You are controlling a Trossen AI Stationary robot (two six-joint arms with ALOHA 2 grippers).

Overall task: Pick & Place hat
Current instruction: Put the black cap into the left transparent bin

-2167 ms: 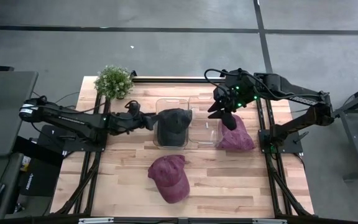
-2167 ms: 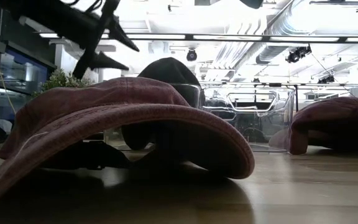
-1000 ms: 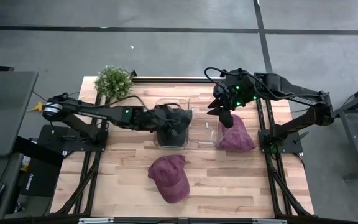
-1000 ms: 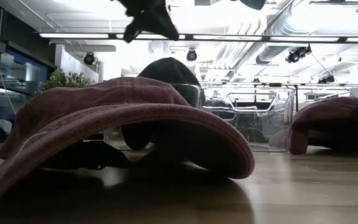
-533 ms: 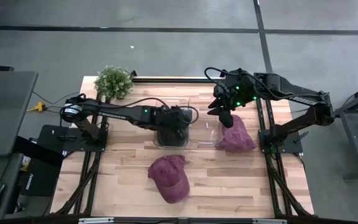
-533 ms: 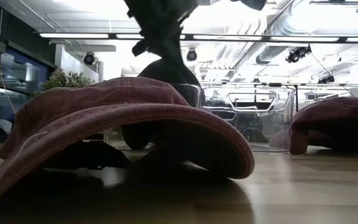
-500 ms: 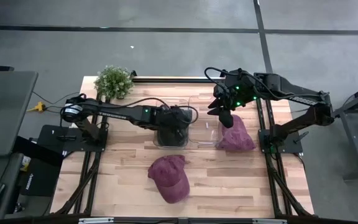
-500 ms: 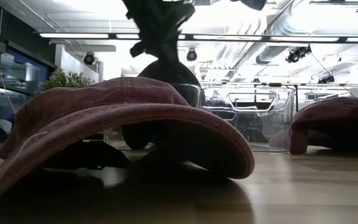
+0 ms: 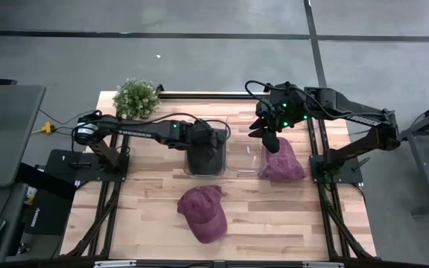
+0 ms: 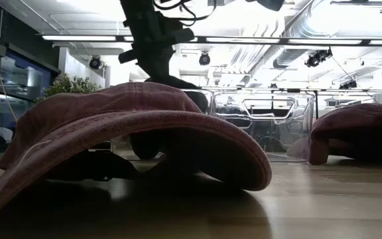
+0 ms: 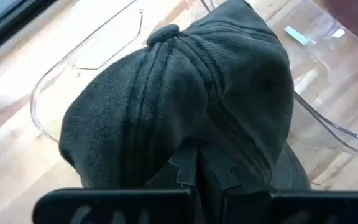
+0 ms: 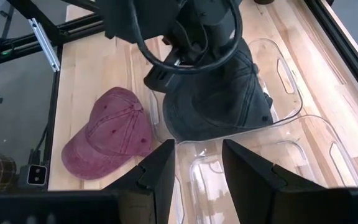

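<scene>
A dark grey hat (image 9: pixel 208 158) lies in the left of two clear bins (image 9: pixel 190 126), with its top button (image 11: pixel 163 32) showing. My left gripper (image 11: pixel 205 173) is shut and sits on the hat's crown inside that bin. A maroon hat (image 9: pixel 203 214) rests brim-down on the table's near middle. A second maroon hat (image 9: pixel 283 162) lies right of the bins. My right gripper (image 9: pixel 269 141) hangs open well above that hat's far edge, with nothing between its fingers (image 12: pixel 160 171). My left gripper presses its shut fingertips down on a side panel of the dark hat's crown (image 11: pixel 188 146), a little way from the top button. The fingers come from above, slanting in from the table's left. The hat sits in the clear bin, its crown pushed low.
The right-hand clear bin (image 12: pixel 303 155) stands beside the first with no hat in it. A potted plant (image 9: pixel 136 97) is at the far left corner. Bare wood lies along the near edge on both sides of the maroon hat.
My left gripper, now shut, has travelled toward the table's right over the left bin and come down onto the dark hat. In the low view the hat's domed crown now stands lower than before. My right gripper has kept still.
</scene>
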